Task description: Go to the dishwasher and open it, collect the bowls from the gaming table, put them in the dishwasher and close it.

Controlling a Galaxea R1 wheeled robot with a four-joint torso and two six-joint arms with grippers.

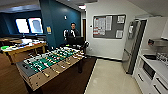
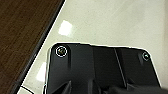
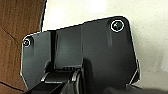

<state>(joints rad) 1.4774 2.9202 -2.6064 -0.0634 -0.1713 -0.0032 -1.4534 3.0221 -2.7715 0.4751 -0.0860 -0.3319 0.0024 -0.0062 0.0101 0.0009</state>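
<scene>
The gaming table [image 1: 32, 77] stands left of centre in the head view, with a green field, rods and a wooden rim. I cannot make out any bowls among the players on it. The dishwasher is out of view; to the right I see white cabinet fronts [image 1: 146, 83] and a dark-windowed unit [image 1: 149, 70] under the counter. In the left wrist view my arm's dark plate [image 2: 100, 67] hangs over pale floor beside brown wood flooring [image 2: 22, 32]. The right wrist view has its dark plate [image 3: 82, 55] over the same floor seam.
A person [image 1: 72, 31] stands behind the far end of the gaming table. A steel fridge [image 1: 132, 45] stands at right beside the counter [image 1: 157, 65]. A wooden table [image 1: 23, 48] with a green dish sits at left. Pale tiled floor [image 1: 110, 77] runs between the gaming table and the cabinets.
</scene>
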